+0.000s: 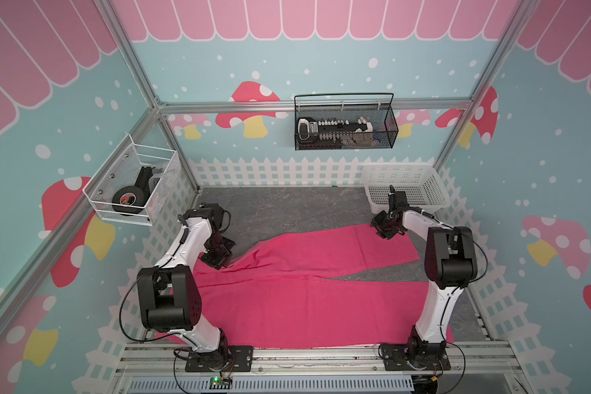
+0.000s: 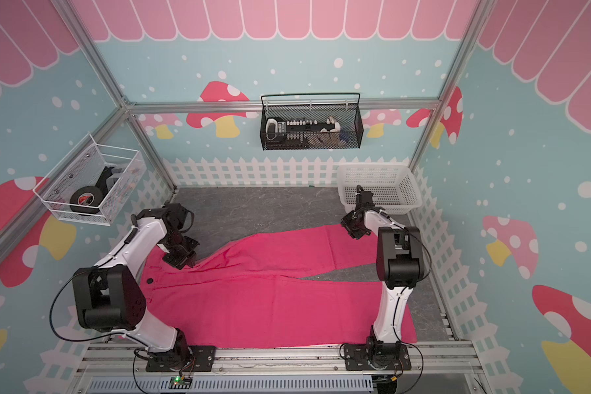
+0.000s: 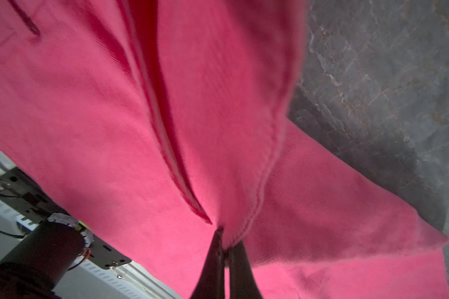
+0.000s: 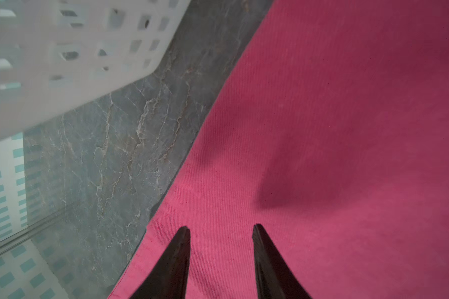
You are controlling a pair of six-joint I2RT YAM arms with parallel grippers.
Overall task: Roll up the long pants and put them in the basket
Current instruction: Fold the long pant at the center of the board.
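The long pants (image 1: 287, 300) lie spread on the grey table, hot pink, waist at the left and both legs running right; they show in both top views (image 2: 270, 307). My left gripper (image 1: 219, 262) is at the far edge of the waist end. In the left wrist view it (image 3: 227, 243) is at a seamed fold of the pants (image 3: 88, 103), which rises from the jaws. My right gripper (image 1: 386, 233) is at the far leg's end. In the right wrist view it (image 4: 221, 230) is open, fingers apart over the pants (image 4: 347, 103) near their edge.
A white plastic basket (image 1: 406, 174) stands at the table's back right corner, just behind the right gripper, and shows close in the right wrist view (image 4: 62, 51). Bare grey table (image 1: 287, 208) lies behind the pants. A white picket fence rings the table; both arm bases are at the front rail.
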